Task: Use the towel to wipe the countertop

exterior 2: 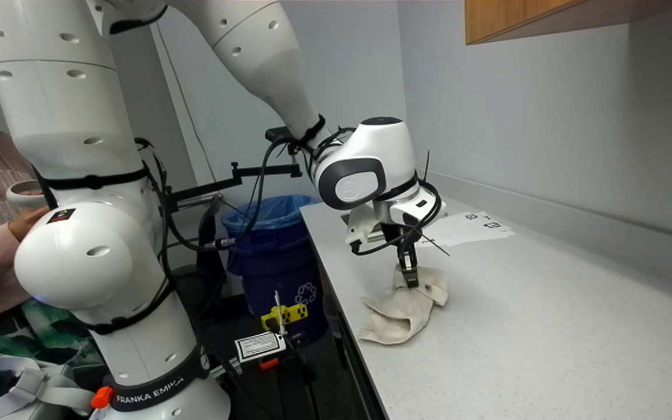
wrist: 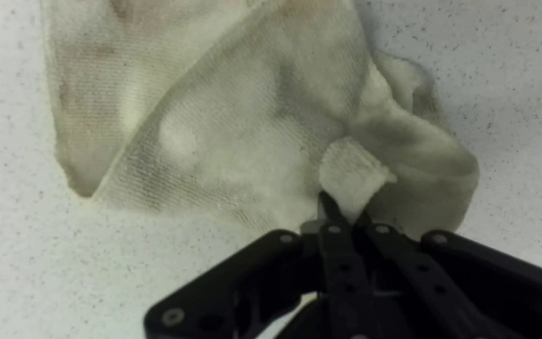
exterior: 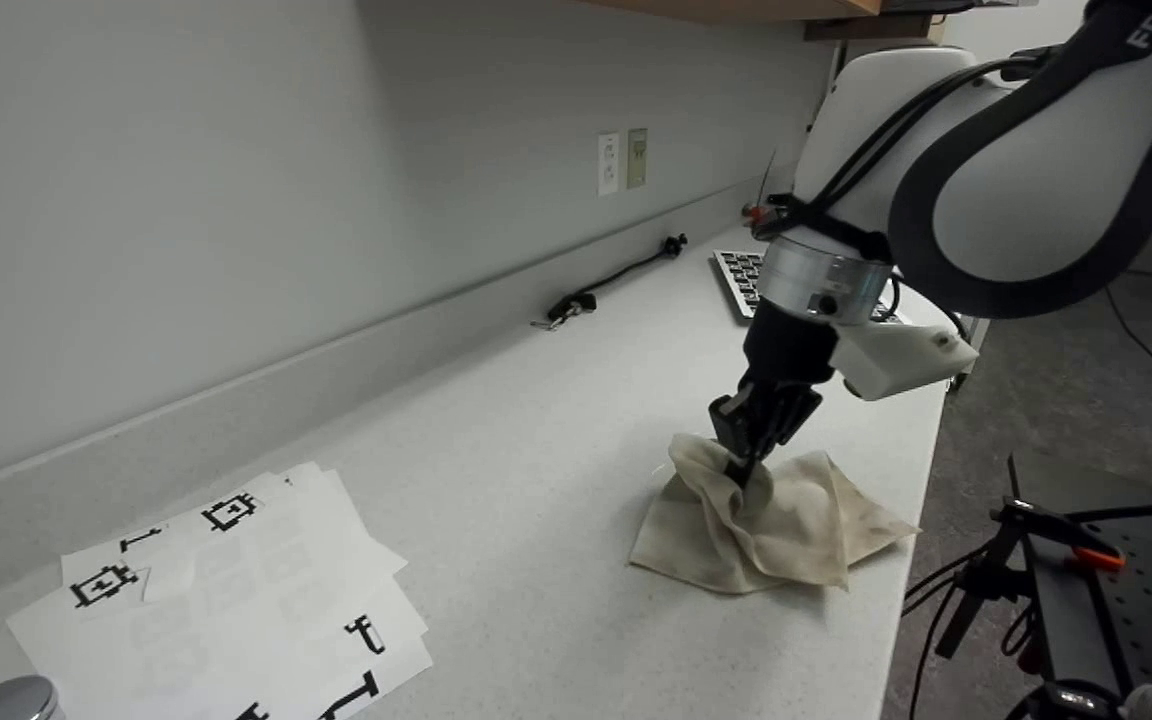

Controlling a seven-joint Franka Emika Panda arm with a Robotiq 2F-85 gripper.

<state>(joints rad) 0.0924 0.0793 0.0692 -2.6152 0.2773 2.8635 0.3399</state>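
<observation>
Black gripper [wrist: 346, 213] pinching bunched fold of beige towel [exterior: 786, 525] between jaws; towel rumpled on pale speckled countertop [exterior: 516, 500]; white printed sheets [exterior: 236, 590] lie apart.

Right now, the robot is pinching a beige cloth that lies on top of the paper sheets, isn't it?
Not quite: an exterior view shows the beige cloth lying on the countertop, apart from the paper sheets, not on top of them. The gripper is indeed pinching it.
</observation>
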